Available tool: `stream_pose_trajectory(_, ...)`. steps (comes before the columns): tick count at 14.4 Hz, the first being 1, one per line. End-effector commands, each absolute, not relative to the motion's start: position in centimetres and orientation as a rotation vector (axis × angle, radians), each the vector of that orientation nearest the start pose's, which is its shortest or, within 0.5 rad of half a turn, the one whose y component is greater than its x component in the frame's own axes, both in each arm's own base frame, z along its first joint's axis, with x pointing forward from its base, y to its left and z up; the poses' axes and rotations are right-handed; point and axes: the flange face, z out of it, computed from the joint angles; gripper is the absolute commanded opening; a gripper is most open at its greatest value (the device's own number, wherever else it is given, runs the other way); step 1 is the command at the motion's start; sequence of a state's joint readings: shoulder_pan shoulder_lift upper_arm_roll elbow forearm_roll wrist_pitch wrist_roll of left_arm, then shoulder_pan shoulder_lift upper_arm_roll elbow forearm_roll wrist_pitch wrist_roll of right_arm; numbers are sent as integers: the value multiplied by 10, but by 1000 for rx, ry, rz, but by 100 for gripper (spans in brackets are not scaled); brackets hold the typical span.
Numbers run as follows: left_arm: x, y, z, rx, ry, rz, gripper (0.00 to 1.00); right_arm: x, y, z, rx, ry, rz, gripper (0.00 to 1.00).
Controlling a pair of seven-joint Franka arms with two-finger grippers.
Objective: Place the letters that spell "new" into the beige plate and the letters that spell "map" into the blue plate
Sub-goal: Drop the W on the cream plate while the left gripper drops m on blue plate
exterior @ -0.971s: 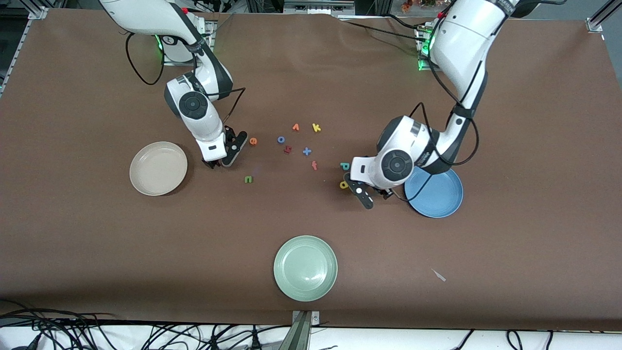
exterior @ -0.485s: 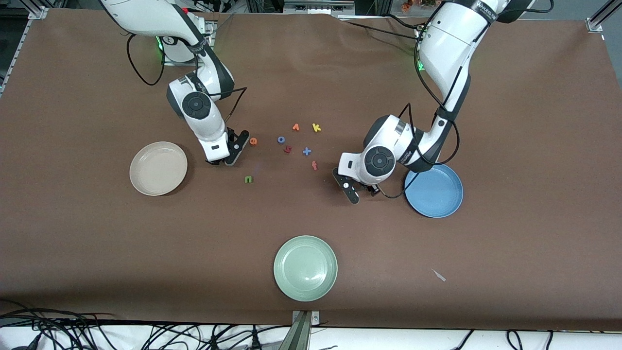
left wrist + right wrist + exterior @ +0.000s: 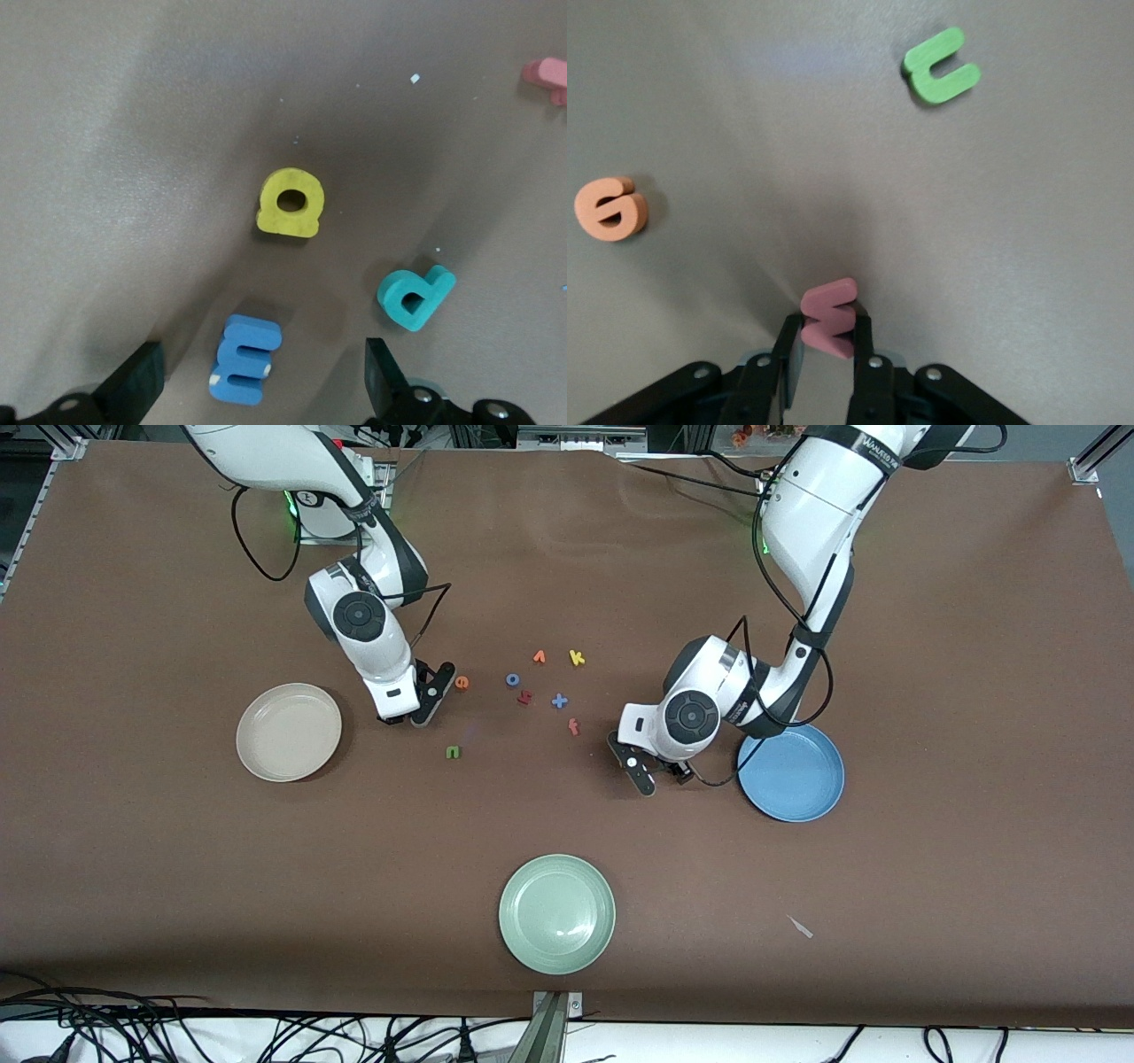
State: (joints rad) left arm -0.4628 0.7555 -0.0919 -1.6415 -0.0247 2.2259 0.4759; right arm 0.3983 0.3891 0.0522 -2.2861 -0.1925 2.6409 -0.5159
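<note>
The right gripper point(image 3: 827, 350) pinches the small pinkish-red foam w point(image 3: 829, 317) beside the round beige plate point(image 3: 289, 732). The left gripper point(image 3: 264, 381) hangs wide-fingered over the blue foam m point(image 3: 244, 359).

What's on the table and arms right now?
beige plate: 1, cream, right arm's end of table
blue plate: 1, sky-blue, left arm's end
green plate: 1, pale green, nearest the front camera
n: 1, green, nearer the camera than the e
e: 1, orange, beside right end effector
w: 1, pinkish-red, gripped by right end effector
m, a, p: 3, blue, yellow, teal, under left end effector
o, v, k, x, f: 5, blue, orange, yellow, blue, red, mid-table
unclear letter: 1, red, mid-table
left end effector: 1, black, open
right end effector: 1, black, shut on w
</note>
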Motion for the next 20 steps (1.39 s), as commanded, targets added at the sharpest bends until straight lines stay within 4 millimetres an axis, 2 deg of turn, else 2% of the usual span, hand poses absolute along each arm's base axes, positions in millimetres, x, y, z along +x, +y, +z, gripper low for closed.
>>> stream_pose_trajectory(1, 567, -346, 161, -2755, 1562, 249, 98, 488, 232, 197, -2735, -1711, 99, 0)
stream_pose_trajectory(2, 567, -346, 161, -2750, 1566, 249, 90, 495, 232, 208, -2748, -1697, 135, 0)
stream_pose_trajectory(3, 568, -345, 162, -2727, 1578, 244, 74, 504, 227, 219, -2770, -1668, 179, 0)
stream_pose_trajectory(4, 567, -346, 161, -2713, 1583, 245, 53, 513, 221, 230, -2791, -1646, 237, 0)
stream_pose_trajectory(6, 563, -351, 160, -2705, 1593, 250, 39, 532, 189, 244, -2856, -1543, 330, 0)
stream_pose_trajectory(8, 564, -351, 161, -2706, 1589, 245, 15, 542, 154, 249, -2906, -1361, 356, 0)
stream_pose_trajectory(9, 564, -351, 162, -2704, 1590, 245, 10, 546, 137, 249, -2932, -1313, 364, 0)
stream_pose_trajectory(12, 569, -346, 175, -2709, 1577, 240, 10, 554, 86, 242, -3000, -1185, 406, 0)
stream_pose_trajectory(15, 582, -326, 208, -2718, 1530, 299, 9, 566, 57, 236, -3038, -1087, 403, 1)
stream_pose_trajectory(16, 588, -317, 219, -2724, 1512, 314, 10, 570, 52, 234, -3042, -1073, 404, 29)
stream_pose_trajectory(17, 594, -304, 230, -2737, 1486, 333, 10, 572, 52, 234, -3045, -1059, 397, 87)
stream_pose_trajectory(18, 601, -291, 240, -2737, 1490, 348, 10, 571, 55, 235, -3034, -1010, 390, 100)
stream_pose_trajectory(19, 611, -273, 253, -2731, 1514, 350, 10, 573, 62, 239, -3032, -952, 364, 100)
stream_pose_trajectory(20, 618, -257, 258, -2723, 1541, 376, 9, 575, 67, 242, -3039, -928, 350, 100)
